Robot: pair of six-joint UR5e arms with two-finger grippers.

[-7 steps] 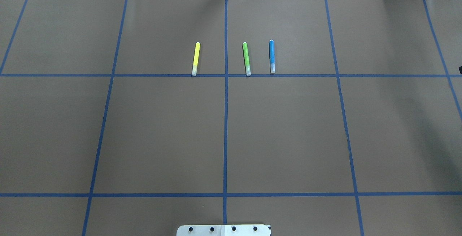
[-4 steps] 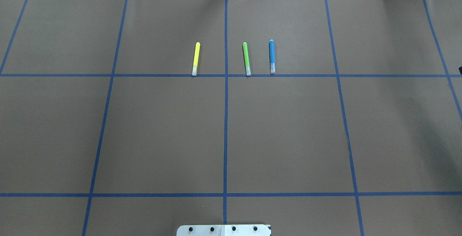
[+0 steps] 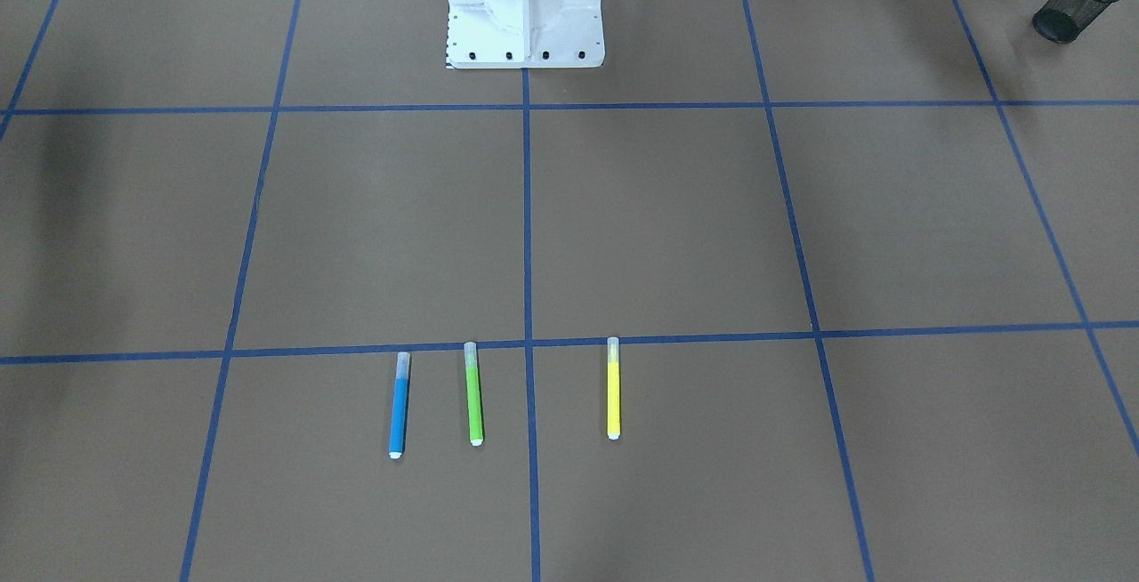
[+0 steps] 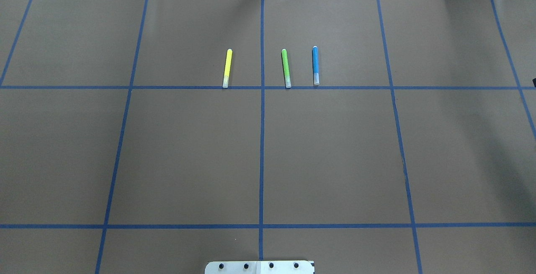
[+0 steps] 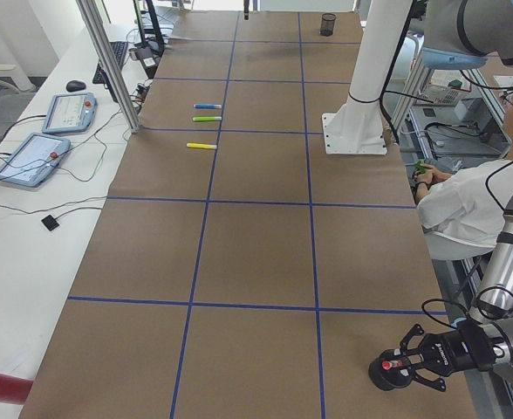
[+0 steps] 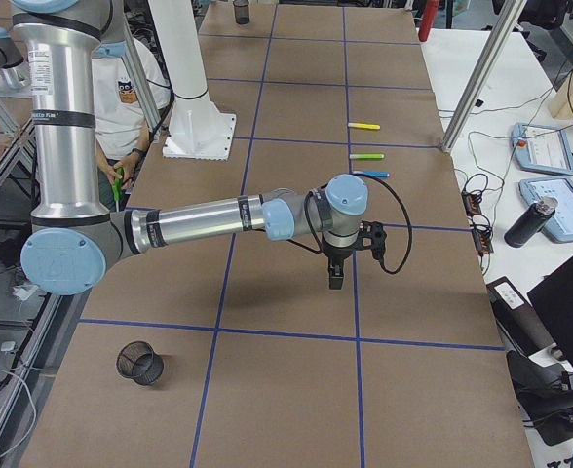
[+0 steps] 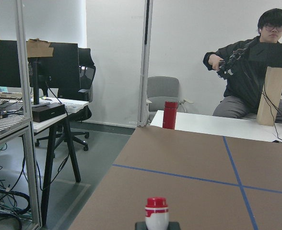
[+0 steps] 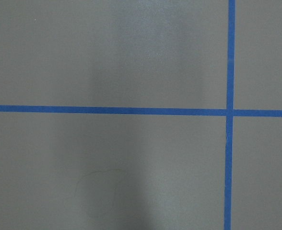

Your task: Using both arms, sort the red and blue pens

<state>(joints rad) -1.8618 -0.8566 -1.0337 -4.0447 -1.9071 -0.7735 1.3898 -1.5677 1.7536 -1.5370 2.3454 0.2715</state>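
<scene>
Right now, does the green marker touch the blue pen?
Apart. The overhead view shows bare brown table between the green marker and the blue pen.

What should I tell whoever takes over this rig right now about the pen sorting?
Left tool: at the table's left end near the mesh cup; open or shut, cannot tell.
Red pen stands upright just before it; gripped or in the cup, unclear.
Right tool: points down above the table, state unclear; its wrist view shows only table.
Blue pen lies in a row with the green marker and yellow marker.
Done: red pen apart, at the left end. Left: blue pen, not yet picked up.
</scene>
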